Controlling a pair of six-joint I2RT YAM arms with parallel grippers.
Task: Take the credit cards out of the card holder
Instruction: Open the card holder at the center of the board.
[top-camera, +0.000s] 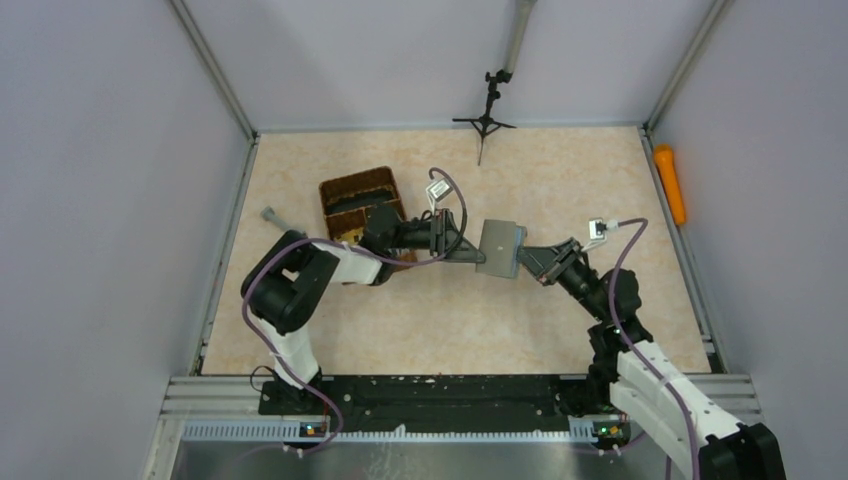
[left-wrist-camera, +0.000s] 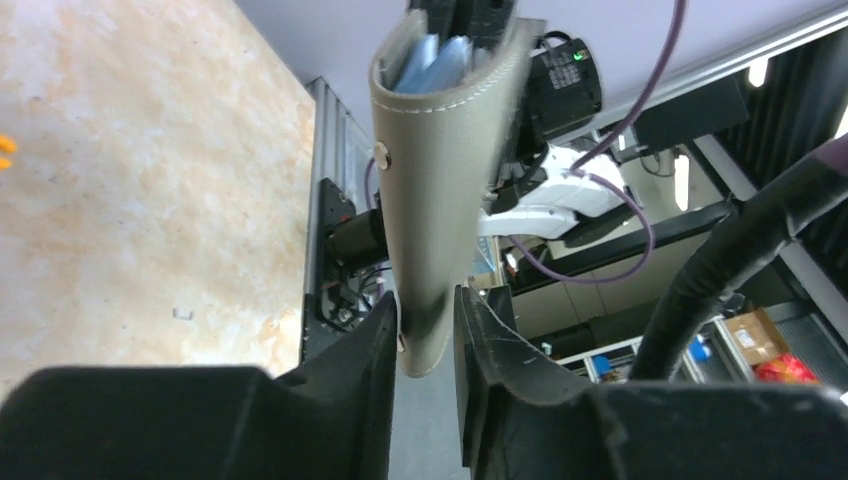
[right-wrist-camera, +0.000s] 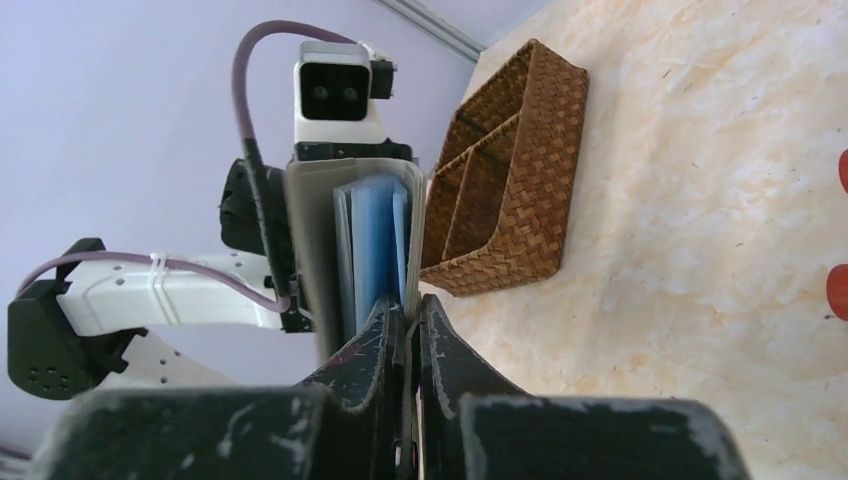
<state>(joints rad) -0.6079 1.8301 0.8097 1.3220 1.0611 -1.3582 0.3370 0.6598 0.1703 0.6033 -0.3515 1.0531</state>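
1. Arms meet over the middle of the pale marbled table (top-camera: 450, 330), with a flat grey folding card holder (top-camera: 500, 247) held in the air between them, clear of the surface.
2. The left gripper (left-wrist-camera: 428, 338) is opening around the holder's folded end, one black finger on each outer face.
3. The holder is folded nearly closed, and a small metal snap stud (left-wrist-camera: 381, 152) shows on its outer side.
4. Its open end faces the right gripper (right-wrist-camera: 405, 318), where thin pale blue layers (right-wrist-camera: 375, 235) sit between the grey flaps. I cannot tell which are cards and which are pockets.
5. The right gripper's fingers are pinched almost together at that open end, over the edge of one grey flap. I cannot tell whether a card is caught in the pinch too.
6. A brown wicker basket with two compartments (top-camera: 355, 200) stands on the table behind the left arm.
7. An orange cylinder (top-camera: 670, 183) lies by the right wall, and a small black tripod (top-camera: 487, 110) stands at the far edge.
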